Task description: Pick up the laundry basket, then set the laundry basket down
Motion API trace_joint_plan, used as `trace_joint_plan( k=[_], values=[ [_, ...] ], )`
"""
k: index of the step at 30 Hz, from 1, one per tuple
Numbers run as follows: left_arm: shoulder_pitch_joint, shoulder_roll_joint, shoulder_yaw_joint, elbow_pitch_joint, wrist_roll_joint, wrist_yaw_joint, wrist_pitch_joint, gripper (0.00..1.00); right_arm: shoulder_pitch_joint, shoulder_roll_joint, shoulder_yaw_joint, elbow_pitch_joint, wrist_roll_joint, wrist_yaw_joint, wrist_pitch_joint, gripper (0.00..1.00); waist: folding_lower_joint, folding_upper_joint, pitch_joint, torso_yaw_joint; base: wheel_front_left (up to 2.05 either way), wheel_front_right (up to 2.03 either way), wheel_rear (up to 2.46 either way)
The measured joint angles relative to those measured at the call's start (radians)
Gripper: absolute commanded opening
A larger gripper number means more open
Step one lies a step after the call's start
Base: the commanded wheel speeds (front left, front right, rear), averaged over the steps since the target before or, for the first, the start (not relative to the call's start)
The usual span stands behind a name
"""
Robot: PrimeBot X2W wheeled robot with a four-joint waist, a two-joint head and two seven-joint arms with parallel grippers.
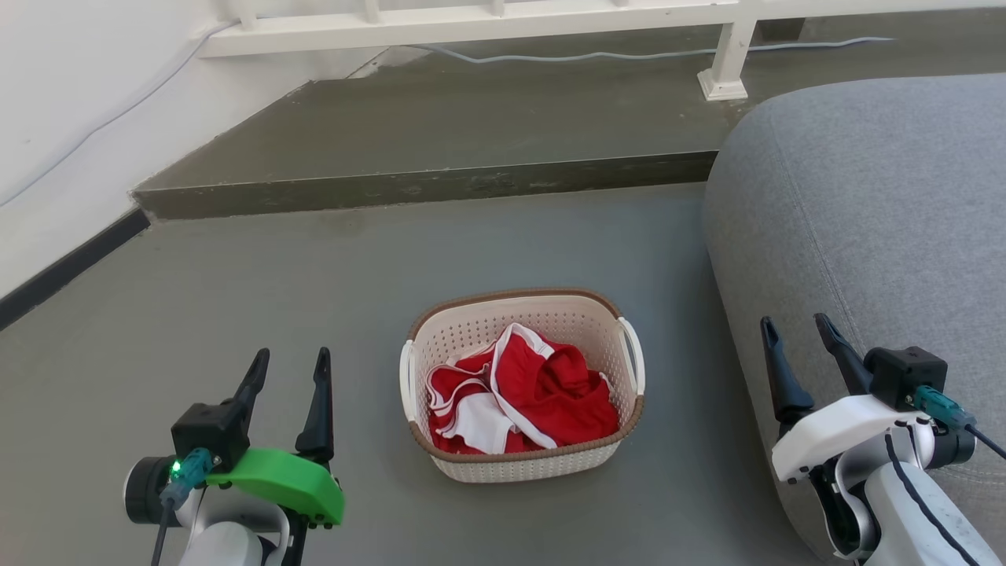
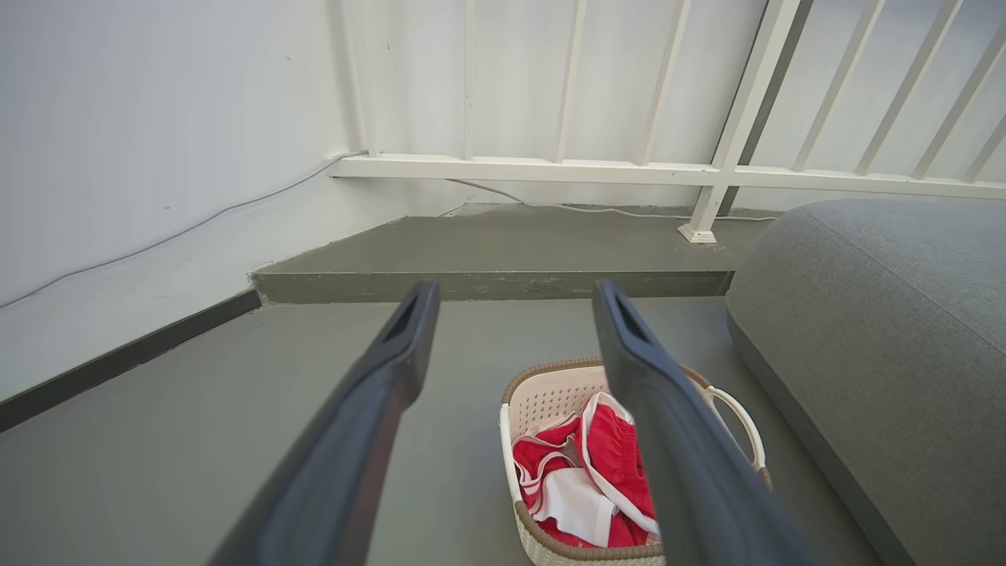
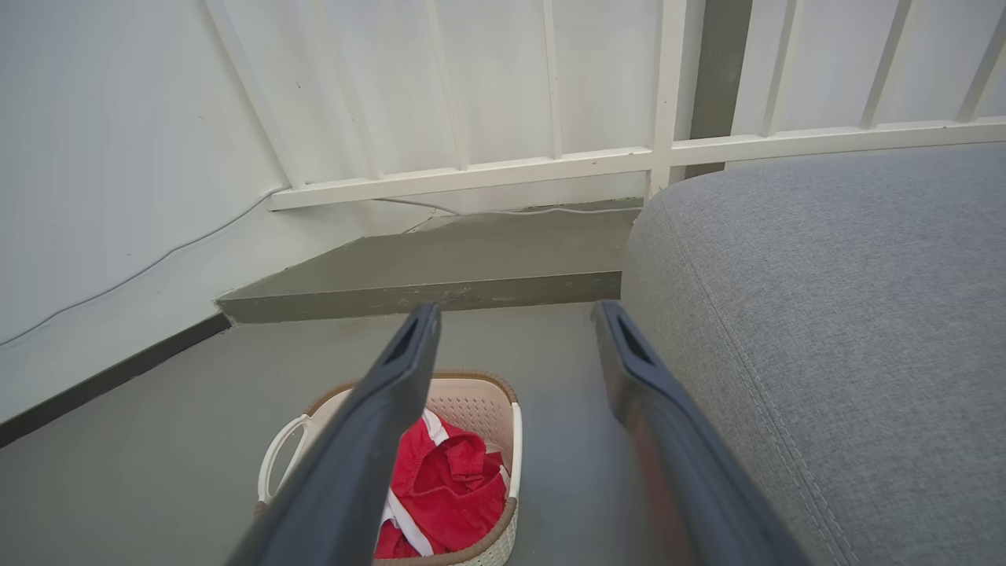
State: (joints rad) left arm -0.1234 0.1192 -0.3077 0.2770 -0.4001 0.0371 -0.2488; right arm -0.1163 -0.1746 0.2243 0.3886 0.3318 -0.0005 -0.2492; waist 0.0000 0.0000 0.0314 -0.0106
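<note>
The laundry basket [image 1: 525, 456] rests on the grey floor in the middle of the head view, cream-white and perforated with a brown rim, white side handles and red-and-white clothes inside. My left gripper [image 1: 289, 362] hangs open to its left, well apart from it. My right gripper [image 1: 794, 328] stands open to its right, over the sofa's edge, holding nothing. In the left wrist view the laundry basket [image 2: 542, 409] lies partly behind the right finger of my left gripper [image 2: 515, 295]. In the right wrist view the laundry basket [image 3: 479, 397] sits low, behind the left finger of my right gripper [image 3: 515, 314].
A grey sofa [image 1: 872, 212] fills the right side, close to the basket. A raised floor step [image 1: 424, 185] runs across behind the basket, with a white railing [image 1: 487, 20] and a cable [image 1: 597, 55] beyond. A white wall with dark skirting [image 1: 63, 267] borders the left.
</note>
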Motion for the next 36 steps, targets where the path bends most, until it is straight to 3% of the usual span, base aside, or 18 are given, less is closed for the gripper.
trace_joint_plan(
  k=[19, 36],
  values=[
    [-0.001, -0.003, -0.001, 0.010, 0.002, 0.000, 0.000, 1.00, -0.022, 0.000, -0.012, 0.002, -0.029, 0.012, 0.000, 1.00, 0.0000, 0.0000, 0.036, 0.003, 0.00, 0.00, 0.00],
    [-0.105, -0.013, -0.014, 0.000, 0.009, 0.000, 0.000, 1.00, -0.119, -0.010, -0.024, -0.013, -0.039, 0.026, 0.000, 1.00, 0.0000, 0.0000, 0.194, 0.010, 0.00, 0.00, 0.00]
  ],
)
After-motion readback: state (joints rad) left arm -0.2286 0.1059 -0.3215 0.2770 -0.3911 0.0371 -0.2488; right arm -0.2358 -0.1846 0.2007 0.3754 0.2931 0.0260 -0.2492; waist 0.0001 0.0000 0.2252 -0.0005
